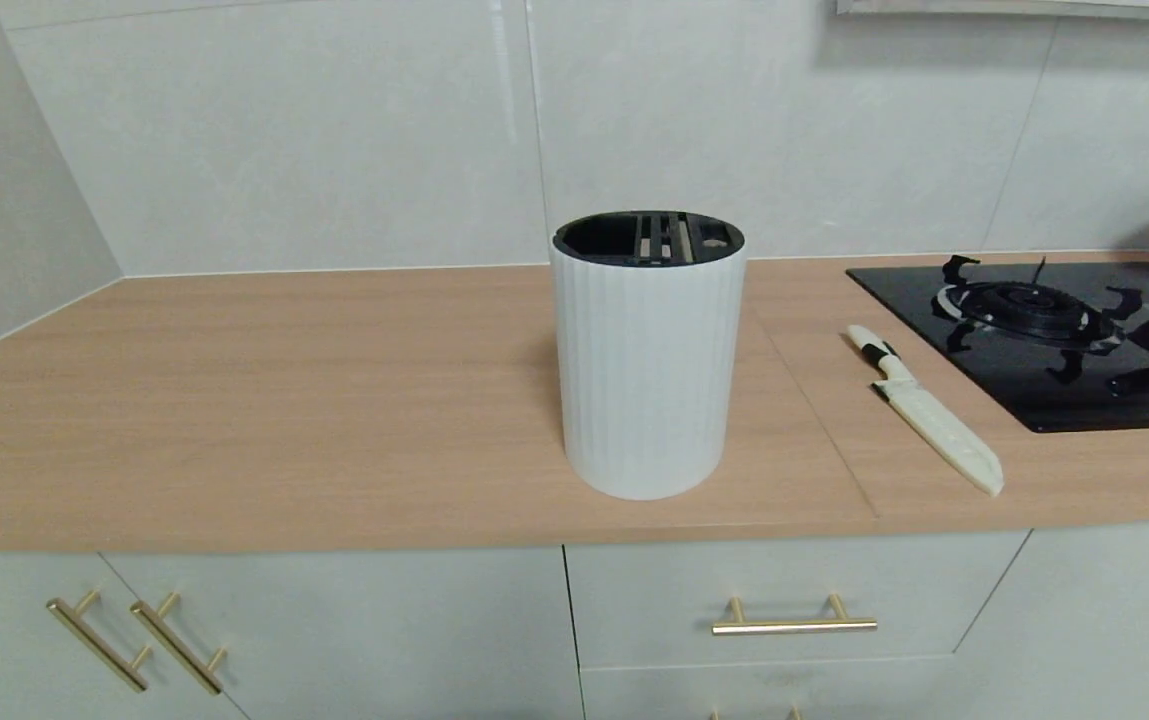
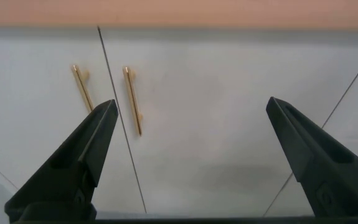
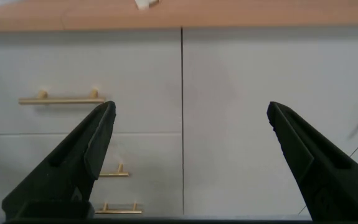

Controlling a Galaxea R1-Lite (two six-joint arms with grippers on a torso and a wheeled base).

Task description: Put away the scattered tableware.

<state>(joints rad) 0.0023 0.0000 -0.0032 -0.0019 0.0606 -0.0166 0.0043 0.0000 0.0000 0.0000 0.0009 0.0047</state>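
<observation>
Knife lies right of holder, handle upper left, tip lower right. Left gripper and right gripper both gape empty. The right one is judged nearer.

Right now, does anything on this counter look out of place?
Yes: the knife lies loose on the counter, blade tip near the front edge, between the white holder and the stove, not in the holder's slots.
</observation>
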